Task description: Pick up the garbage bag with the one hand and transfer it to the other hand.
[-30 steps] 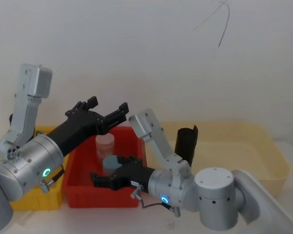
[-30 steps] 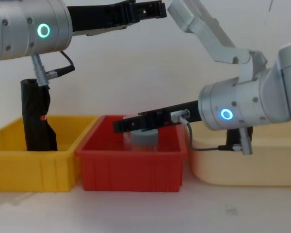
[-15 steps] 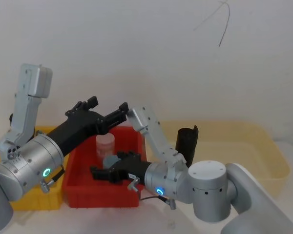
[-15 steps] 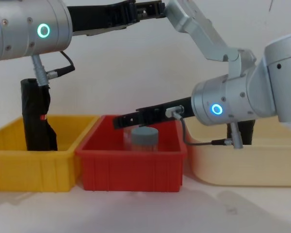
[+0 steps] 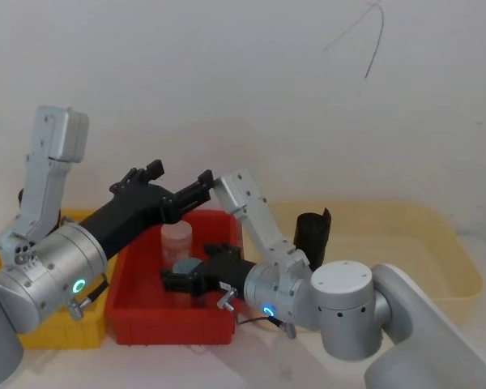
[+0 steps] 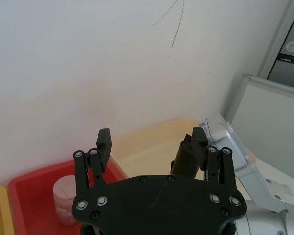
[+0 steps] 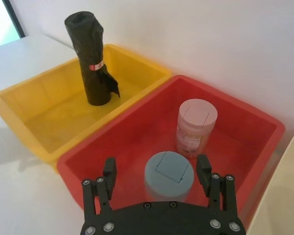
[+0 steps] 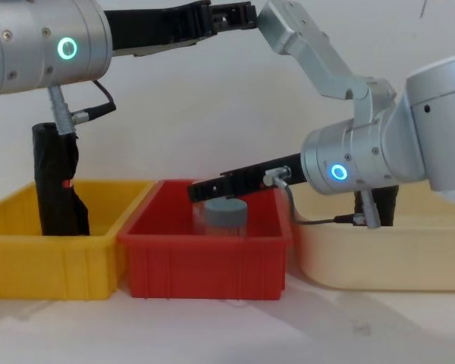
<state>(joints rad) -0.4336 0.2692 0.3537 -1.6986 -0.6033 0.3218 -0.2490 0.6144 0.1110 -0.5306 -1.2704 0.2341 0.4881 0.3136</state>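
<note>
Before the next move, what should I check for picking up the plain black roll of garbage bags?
Plain black upright garbage bag roll stands in the beige plastic tub: ok.
Long black left gripper open and empty: ok.
Left gripper at the roll: not ok, above the red plastic bin.
Long black right gripper open and empty: ok.
Silver right arm out of the left gripper's path: cannot tell.

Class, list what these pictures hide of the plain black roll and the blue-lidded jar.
Bag: base hidden by the right arm, head view.
Bag: mostly behind the right arm, chest view.
Bag: partly behind a finger of the left tool, left wrist view.
Jar under the right tool: lower body behind the red bin's wall, chest view.
</note>
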